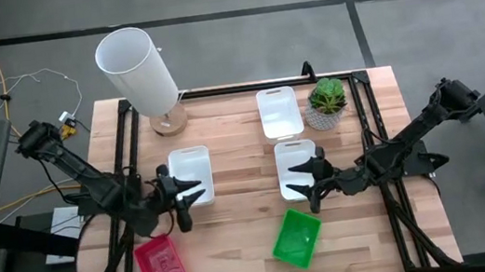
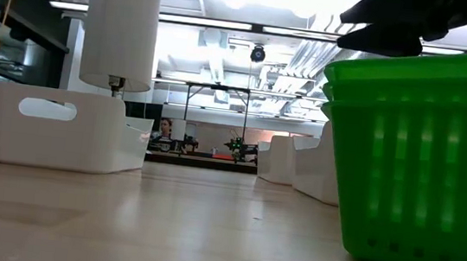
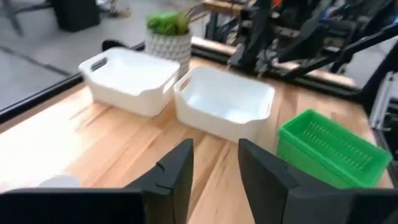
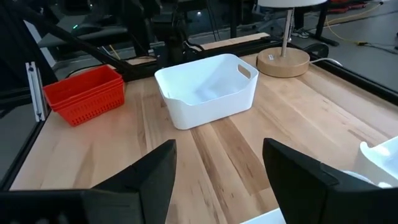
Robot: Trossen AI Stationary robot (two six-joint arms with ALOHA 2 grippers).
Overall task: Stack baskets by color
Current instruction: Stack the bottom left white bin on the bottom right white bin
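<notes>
From above, we see a wooden counter (image 1: 235, 221) with three white baskets: one (image 1: 191, 175) at the left hand (image 1: 188, 195), one (image 1: 297, 168) at the right hand (image 1: 304, 178), one (image 1: 279, 111) beside a potted plant (image 1: 326, 100). Red baskets (image 1: 160, 263) and green baskets (image 1: 296, 237) sit near the front edge. At counter level, the green stack (image 2: 422, 159) fills the right side. Through the left wrist, we find narrowly parted empty fingers (image 3: 177, 174). Through the right wrist, wide empty fingers (image 4: 152, 177) face a white basket (image 4: 208, 87).
</notes>
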